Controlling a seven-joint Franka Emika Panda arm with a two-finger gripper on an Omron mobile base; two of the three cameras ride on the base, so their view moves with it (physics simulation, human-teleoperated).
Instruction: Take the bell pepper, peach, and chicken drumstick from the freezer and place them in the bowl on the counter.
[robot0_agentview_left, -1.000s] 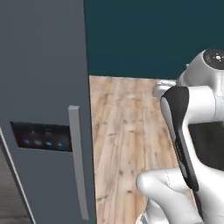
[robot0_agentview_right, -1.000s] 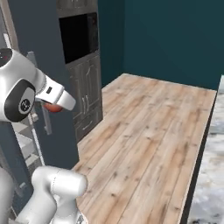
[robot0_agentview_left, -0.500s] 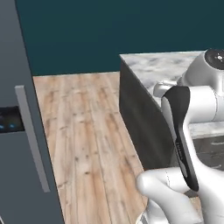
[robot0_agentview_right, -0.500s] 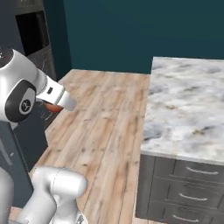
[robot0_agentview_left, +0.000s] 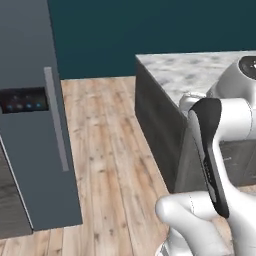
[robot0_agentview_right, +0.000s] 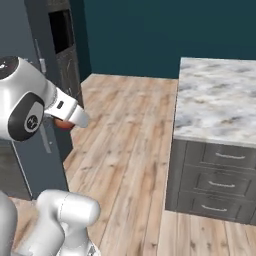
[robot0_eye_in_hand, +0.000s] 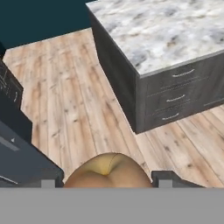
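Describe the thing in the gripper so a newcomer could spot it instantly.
Start at the marbled counter with dark drawers, then drop to the near edge of the hand view. Between the two dark fingertips sits the peach: a round orange-tan ball with a yellow dimple, the one warm, curved shape among flat greys.

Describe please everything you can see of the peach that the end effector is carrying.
The peach is a smooth round fruit, orange-tan with a yellow patch around a shallow crease on top. In the hand view it sits between the two dark fingertips of the end effector, held above the wooden floor; its lower part is cut off there. In the right base view only a reddish-orange sliver peeks from under the white hand. Nothing else touches it.
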